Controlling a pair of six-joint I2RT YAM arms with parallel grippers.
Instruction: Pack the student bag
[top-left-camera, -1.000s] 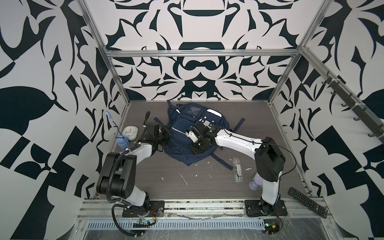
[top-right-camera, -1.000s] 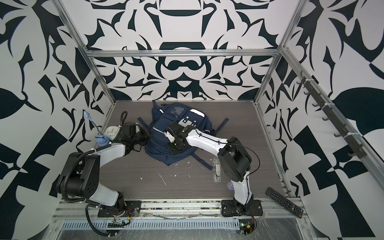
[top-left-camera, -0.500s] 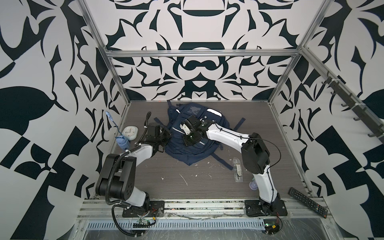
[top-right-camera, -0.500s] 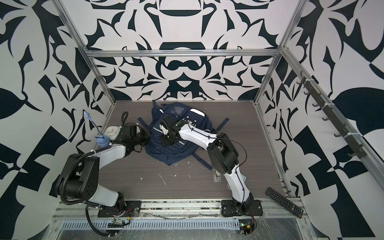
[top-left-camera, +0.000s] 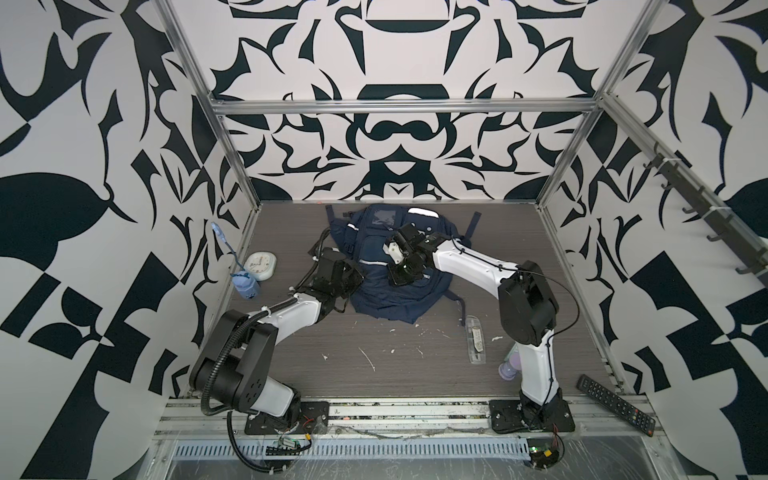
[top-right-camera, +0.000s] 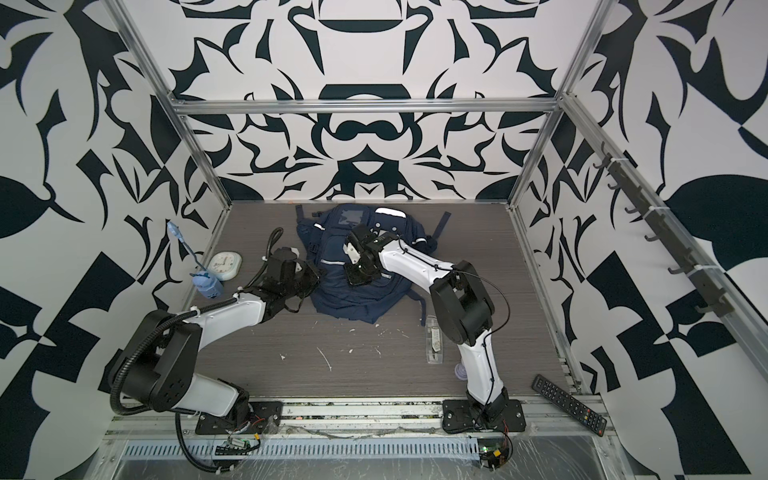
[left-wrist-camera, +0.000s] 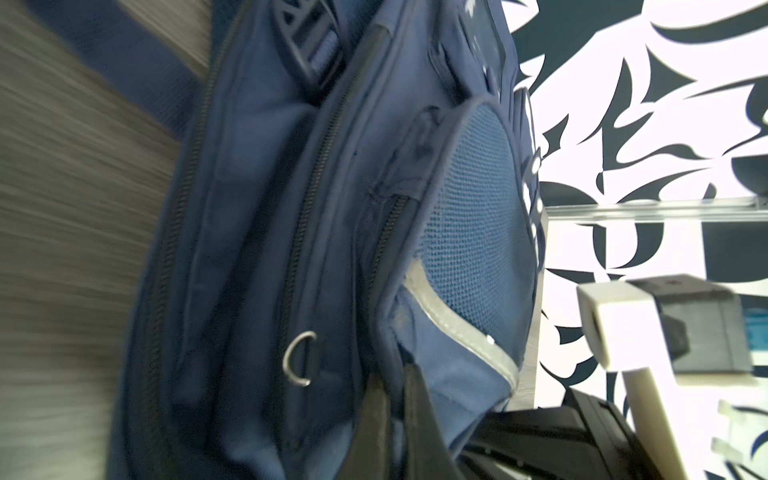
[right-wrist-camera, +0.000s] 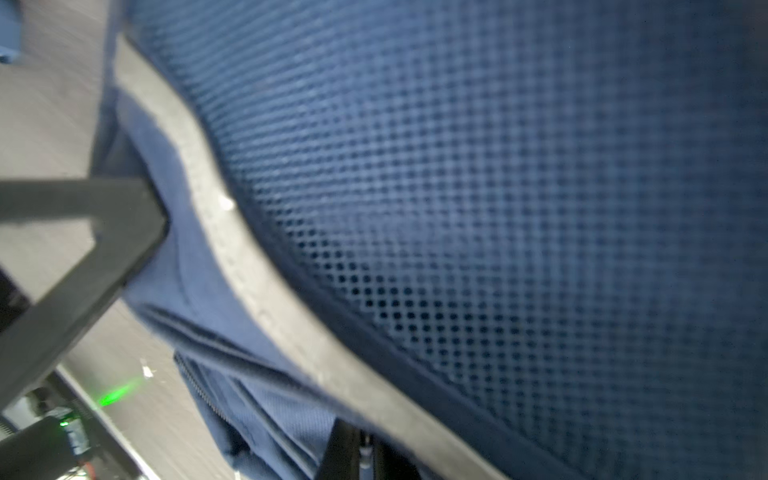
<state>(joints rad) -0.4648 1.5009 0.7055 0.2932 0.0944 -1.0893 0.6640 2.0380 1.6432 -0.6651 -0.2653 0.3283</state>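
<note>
The student bag (top-left-camera: 399, 297) (top-right-camera: 353, 301), a navy backpack with white reflective strips, lies flat at the back middle of the table. My left gripper (top-left-camera: 354, 277) (top-right-camera: 314, 276) is at the bag's left edge, shut on a fold of its fabric (left-wrist-camera: 394, 370) just below a reflective strip (left-wrist-camera: 457, 328). My right gripper (top-left-camera: 397, 279) (top-right-camera: 358, 279) reaches over the bag's front mesh pocket (right-wrist-camera: 498, 208) and points down onto it. It is shut (right-wrist-camera: 360, 436) on a thin pale piece at the pocket's seam. The bag's zips (left-wrist-camera: 307, 199) look closed.
A white round clock (top-left-camera: 259, 267) and a blue bottle with a brush (top-left-camera: 246, 287) sit at the left wall. Right of the bag lie a clear case (top-left-camera: 475, 341), a purple bottle (top-left-camera: 509, 370) behind the right arm, and a black remote (top-left-camera: 615, 405). White scraps (top-left-camera: 368, 359) dot the table.
The right gripper swung left across the bag and has come back to the right, its elbow shifting with it. The left arm has moved to the right.
</note>
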